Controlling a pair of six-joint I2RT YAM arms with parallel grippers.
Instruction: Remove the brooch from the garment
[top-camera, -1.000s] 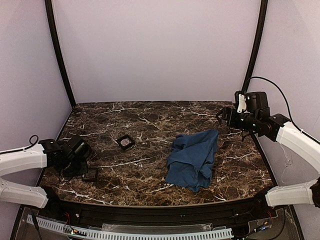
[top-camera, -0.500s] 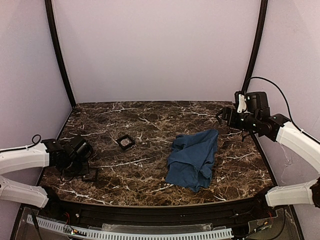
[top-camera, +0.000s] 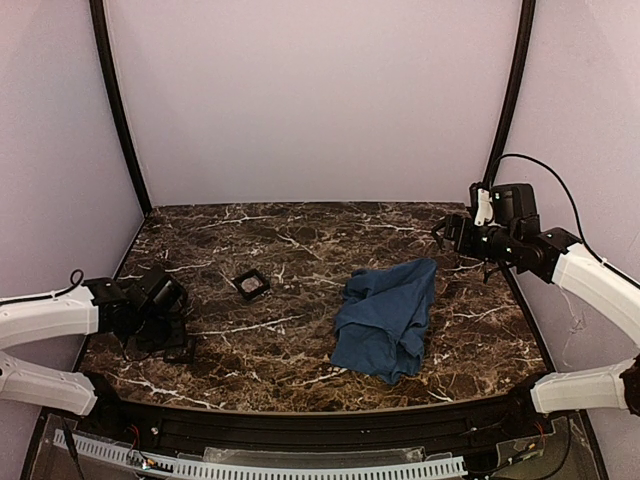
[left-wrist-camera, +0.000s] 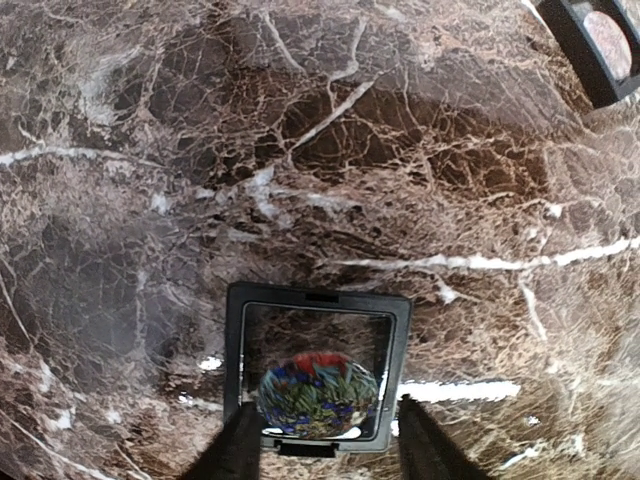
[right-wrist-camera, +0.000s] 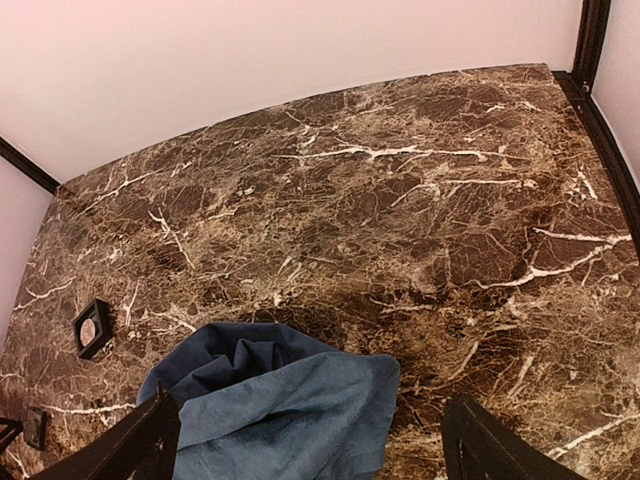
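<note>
top external view sets the left gripper (left-wrist-camera: 328, 402) low by the left edge of the table (top-camera: 300, 240). its wrist view shows the fingers (left-wrist-camera: 235, 450) spread, one on each side of the near tray (left-wrist-camera: 318, 297), which holds a many-coloured piece (left-wrist-camera: 318, 395); we cannot tell whether they touch the frame. further right stands the second tray (left-wrist-camera: 572, 40), and the brooch (left-wrist-camera: 612, 45) lies inside it, well apart from the blue cloth (top-camera: 385, 315); we see no pin on the cloth's folds, so we judge the removal all but done. at the far right the right gripper (right-wrist-camera: 310, 410) hovers beyond the cloth's far corner, fingers spread wide and holding nothing. the risks we see are small ones: if the left fingers close or swing while straddling the light tray, they could drag or tip it on the slick stone and spill its piece, and a low pass by the right arm could snag a fold and pull the cloth. the table is glossy dark brown marble with white veins. the trays are thin, rigid square frames. the many-coloured piece is round, domed and shiny, the brooch pale, small and roundish, the cloth soft, matte and crumpled.
</note>
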